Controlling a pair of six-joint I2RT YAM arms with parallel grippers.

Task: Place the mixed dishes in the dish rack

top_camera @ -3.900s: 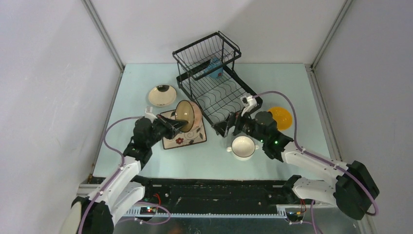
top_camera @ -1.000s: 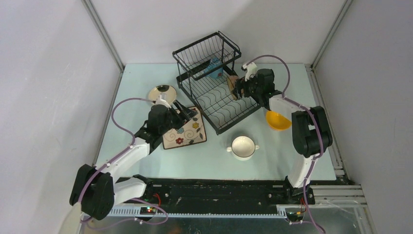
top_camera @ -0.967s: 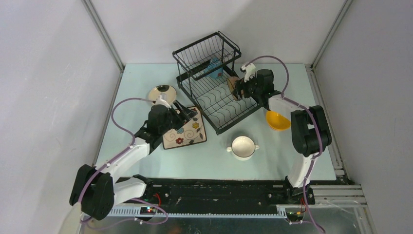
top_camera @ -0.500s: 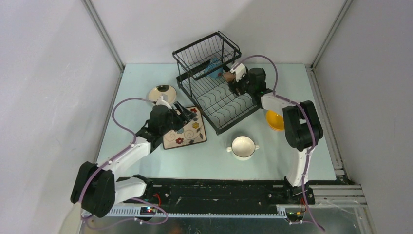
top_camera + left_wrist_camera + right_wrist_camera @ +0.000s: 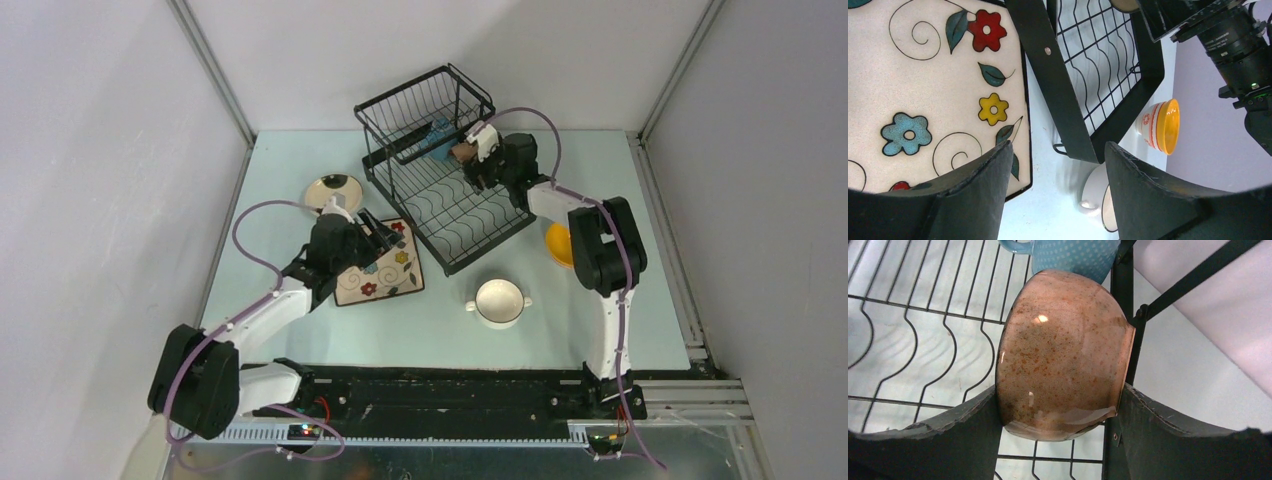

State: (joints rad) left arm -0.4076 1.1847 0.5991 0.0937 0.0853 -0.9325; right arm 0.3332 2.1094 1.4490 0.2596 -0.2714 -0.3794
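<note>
top external: both arms stretched over the pale surface [image 5: 420, 330]
dish rack [image 5: 470, 225]: black wire, at the far middle, with a flat lower tray in front and a raised basket behind
right hand [image 5: 470, 160]: at the rack's far right corner, pinching the brown bowl [image 5: 461, 152]
blue mug [image 5: 437, 135]: in the rack's far end, just beside the brown bowl; which tier, cannot tell
left hand [image 5: 378, 232]: over the far edge of the square cream floral plate [image 5: 385, 272], which lies flat just left of the rack
round cream plate [image 5: 333, 192]: on the surface, left of the rack
white two-handled cup [image 5: 498, 301]: upright, on the near side of the rack
yellow bowl [image 5: 557, 245]: right of the rack, partly behind the right arm
left wrist: fingers spread, nothing between them — plate edge, rack corner and cup rim below; yellow bowl upright, its outside white with a red pattern
right wrist: brown bowl on its side, clamped between both fingers over the tray wires, beside an upright post — mug just beyond
</note>
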